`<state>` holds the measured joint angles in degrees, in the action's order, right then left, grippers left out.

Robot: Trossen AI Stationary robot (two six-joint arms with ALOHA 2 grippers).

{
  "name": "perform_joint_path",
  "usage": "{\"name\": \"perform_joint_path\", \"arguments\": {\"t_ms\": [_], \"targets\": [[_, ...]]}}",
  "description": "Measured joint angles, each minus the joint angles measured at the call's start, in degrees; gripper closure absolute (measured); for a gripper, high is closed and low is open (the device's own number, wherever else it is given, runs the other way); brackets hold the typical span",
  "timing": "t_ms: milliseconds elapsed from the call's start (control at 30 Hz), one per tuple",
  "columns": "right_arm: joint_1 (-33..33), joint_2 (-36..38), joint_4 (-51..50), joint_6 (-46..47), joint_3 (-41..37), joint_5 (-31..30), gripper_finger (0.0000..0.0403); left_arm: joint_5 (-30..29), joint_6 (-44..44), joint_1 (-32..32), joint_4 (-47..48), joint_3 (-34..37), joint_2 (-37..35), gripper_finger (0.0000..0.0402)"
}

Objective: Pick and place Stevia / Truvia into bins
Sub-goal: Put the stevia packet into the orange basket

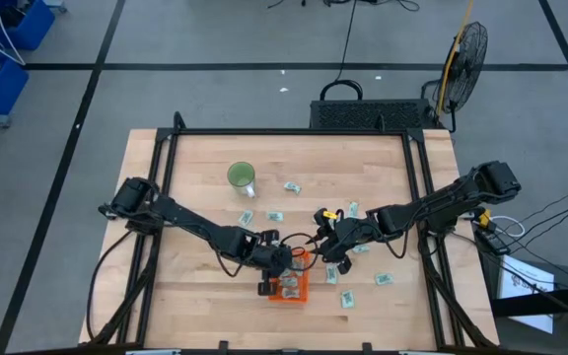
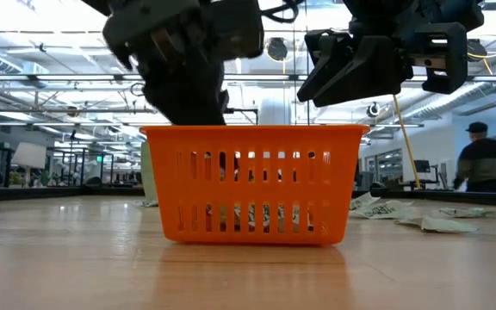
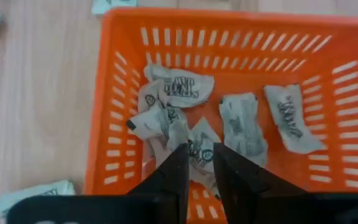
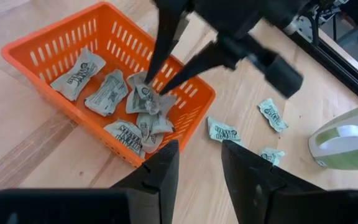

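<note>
left wrist view showed the left gripper (image 3: pixel 199 163) with jaws slightly parted inside the orange tray (image 3: pixel 118 124), opening over a crumpled sachet (image 3: pixel 199 151) among others; whether they had gripped it could not be told. right wrist view showed the right gripper (image 4: pixel 199 163) released, empty, beside the tray. only the high view showed loose sachets (image 1: pixel 291 186) scattered near a green cup (image 1: pixel 241 177).

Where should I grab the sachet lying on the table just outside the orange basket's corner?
Pinch the sachet across its narrow width, mid-length, straight down with the right gripper. It lies flat on the table, apart from the orange basket, offering no side edge.
</note>
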<state>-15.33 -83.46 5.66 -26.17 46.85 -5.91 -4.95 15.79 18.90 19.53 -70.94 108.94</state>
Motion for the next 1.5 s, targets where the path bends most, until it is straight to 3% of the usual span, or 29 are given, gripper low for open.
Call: {"name": "perform_joint_path", "arguments": {"t_ms": [267, 567, 633, 733, 867, 1000, 1267, 1500], "targets": [[0.0, 0.0, 0.1, 0.0, 0.0, 0.0, 0.0289, -1.1, -0.7, -0.5, 0.5, 0.0, -0.3, 0.0279], [0.0, 0.0, 0.2, 0.0, 0.0, -0.5, 0.0289, -1.3, -8.2, -2.0, 5.4, 0.0, -9.1, 0.0275], [0.0, 0.0, -0.1, 1.6, 0.0, -3.1, 0.0289, -2.9, -10.5, -2.7, 8.5, 0.0, -11.5, 0.0275], [0.0, 0.0, -3.6, 6.2, 0.0, -7.6, 0.0289, -7.4, -11.7, -3.4, 12.2, -0.1, -14.7, 0.0275], [0.3, 0.0, -13.9, 9.8, 0.0, -7.6, 0.0289, -11.7, -11.6, -4.7, 15.2, -0.1, -17.5, 0.0275], [0.7, 0.0, -21.8, 16.0, 0.0, -7.9, 0.0289, -12.2, -11.6, -5.9, 15.4, -0.1, -18.5, 0.0275], [4.1, 0.1, -24.4, 20.4, 0.0, -10.8, 0.0289, -12.1, -11.6, -7.7, 15.1, -0.1, -18.6, 0.0275], [8.0, 0.1, -24.6, 19.8, -1.4, -7.5, 0.0266, -11.9, -11.6, -7.7, 15.2, -0.1, -18.5, 0.0275]]}}
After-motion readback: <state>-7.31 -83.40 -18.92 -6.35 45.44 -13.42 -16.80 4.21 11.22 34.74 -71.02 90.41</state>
